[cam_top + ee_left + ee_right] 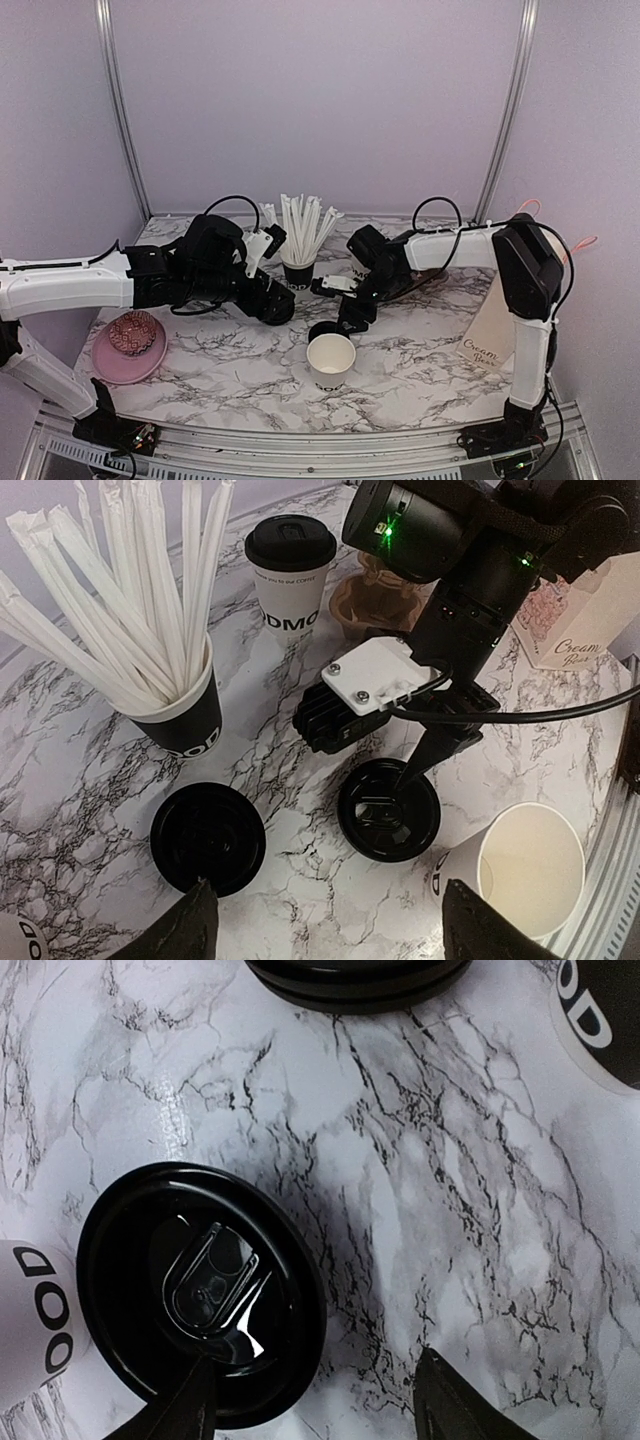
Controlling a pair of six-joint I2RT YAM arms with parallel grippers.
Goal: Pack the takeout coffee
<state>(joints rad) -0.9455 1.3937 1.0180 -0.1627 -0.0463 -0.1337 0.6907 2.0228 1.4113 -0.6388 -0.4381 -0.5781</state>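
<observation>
On the veined marble table [200, 370], left fingers [185, 930] spread empty above a flat round black lid [207, 835], a lidded white paper cup [290, 575] stands near the far edge, and right fingers [190, 1405] gape astride the rim of a second glossy lid [200, 1280].

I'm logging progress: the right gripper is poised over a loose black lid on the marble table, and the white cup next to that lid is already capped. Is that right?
No. The white cup next to that black lid is uncapped, its top open, as the left wrist view shows. The rest holds: the right gripper is poised over the loose black lid on the marble table.
</observation>
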